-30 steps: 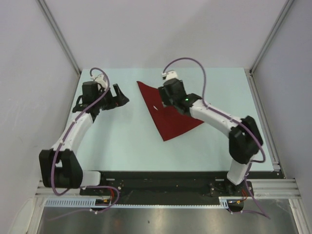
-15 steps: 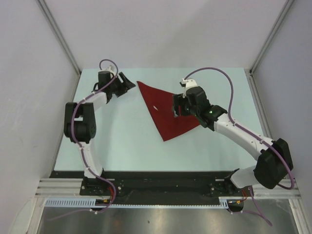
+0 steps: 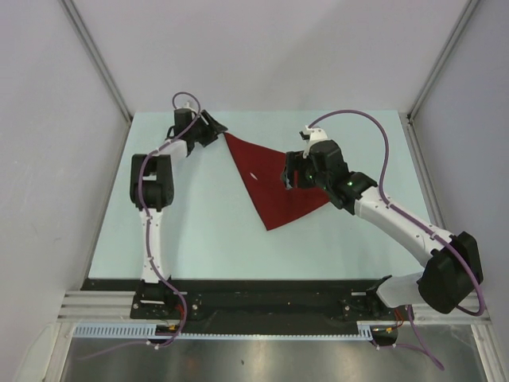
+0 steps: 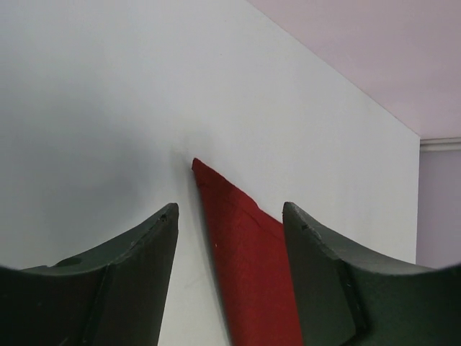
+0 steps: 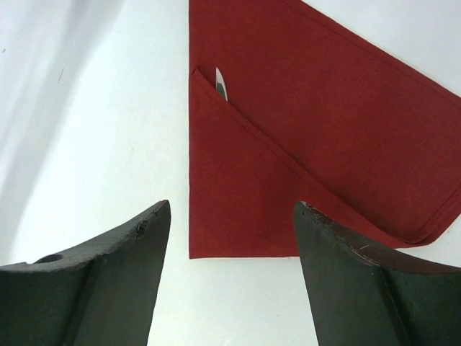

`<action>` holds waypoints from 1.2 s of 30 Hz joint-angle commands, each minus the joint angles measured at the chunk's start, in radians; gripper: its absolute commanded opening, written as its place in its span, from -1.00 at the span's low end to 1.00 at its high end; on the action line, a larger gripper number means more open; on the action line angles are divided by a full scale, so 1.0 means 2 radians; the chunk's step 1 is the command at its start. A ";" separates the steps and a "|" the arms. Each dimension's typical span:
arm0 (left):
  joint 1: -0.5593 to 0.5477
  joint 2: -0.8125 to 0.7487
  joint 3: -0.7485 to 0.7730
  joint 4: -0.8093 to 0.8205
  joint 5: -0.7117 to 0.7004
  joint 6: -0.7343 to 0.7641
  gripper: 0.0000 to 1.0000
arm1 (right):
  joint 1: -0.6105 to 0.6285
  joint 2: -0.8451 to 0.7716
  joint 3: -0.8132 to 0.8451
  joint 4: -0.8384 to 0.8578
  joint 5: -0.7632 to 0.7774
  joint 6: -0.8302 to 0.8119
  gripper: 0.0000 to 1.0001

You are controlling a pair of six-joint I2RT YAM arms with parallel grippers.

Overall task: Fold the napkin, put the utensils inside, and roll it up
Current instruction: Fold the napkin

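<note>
On the far half of the pale table (image 3: 199,231) lies the napkin (image 3: 274,183), a dark red plain cloth folded into a triangle. One corner points to the far left, one to the right, and one toward the arm bases. In the right wrist view the napkin (image 5: 302,130) shows a second layer, a flap whose straight edge runs diagonally across it. The cloth looks soft and matte, with sharp folded edges and a rounded fold at the right corner. From under the upper end of this flap only the tip of the knife (image 5: 220,83) comes out, thin and pointed (it looks pale with a little green beside it). The rest is covered by the cloth. From above, the knife (image 3: 252,176) is only a small light mark on the left part of the napkin.

We see the left arm stretched far forward. The left gripper (image 3: 213,130) is just beside the far left corner of the napkin. Its wrist view shows the left gripper (image 4: 229,210) with the dark fingers spread apart, and the pointed corner of the napkin (image 4: 245,274) lies between them, not pinched.

The right arm reaches diagonally from the right side, with its elbow near the right front. The right gripper (image 3: 289,177) is over the right part of the cloth. In its own view the right gripper (image 5: 230,205) also has the fingers parted and grasps nothing. It is well above the cloth.
</note>
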 commanded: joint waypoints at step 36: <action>-0.006 0.060 0.037 0.094 0.050 -0.067 -1.00 | -0.003 0.022 -0.003 0.002 -0.007 0.029 0.48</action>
